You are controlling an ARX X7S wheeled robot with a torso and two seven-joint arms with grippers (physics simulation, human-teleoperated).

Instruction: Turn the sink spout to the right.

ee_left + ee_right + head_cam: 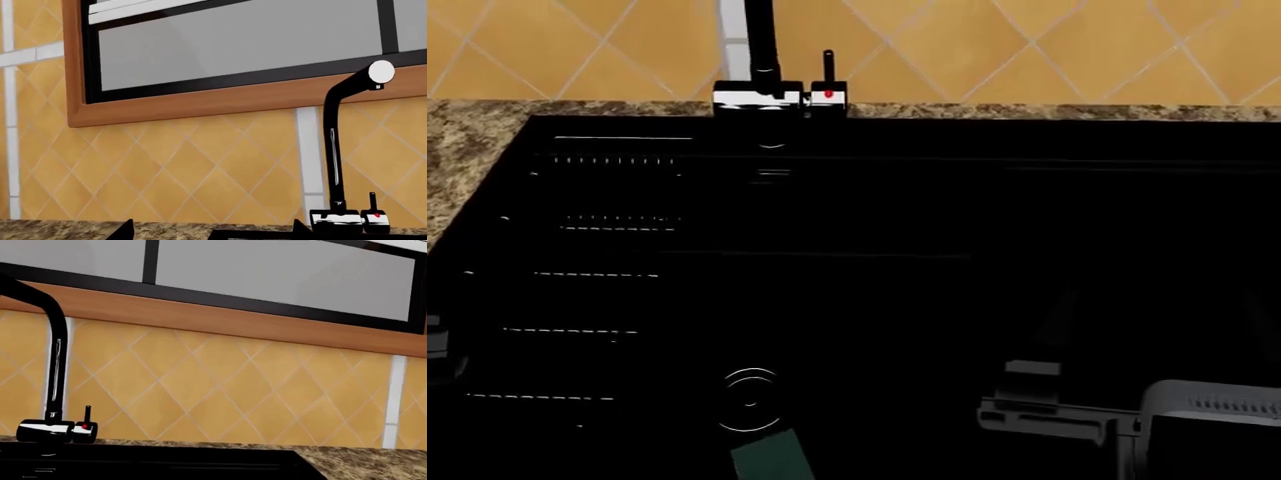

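The sink spout (331, 150) is a thin black tube rising from a chrome base (335, 218) at the back rim of the sink (961, 200). Its bent top ends in a white outlet (381, 71). The head view shows only the lower tube (759, 40); the right wrist view shows the tube (57, 355) with its top running out of frame. My left gripper (212, 231) is open, well short of the spout, with only counter and sink edge between its two dark fingertips (123, 229). My right arm (1208, 425) hangs over the basin; its fingers vanish against the black.
A short black lever with a red dot (375, 215) stands beside the spout base. Speckled granite counter (467, 150) borders the sink, with yellow tiled wall (220, 380) and a wood-framed window (200, 100) behind. A drain ring (750, 398) and a green object (771, 460) lie in the basin.
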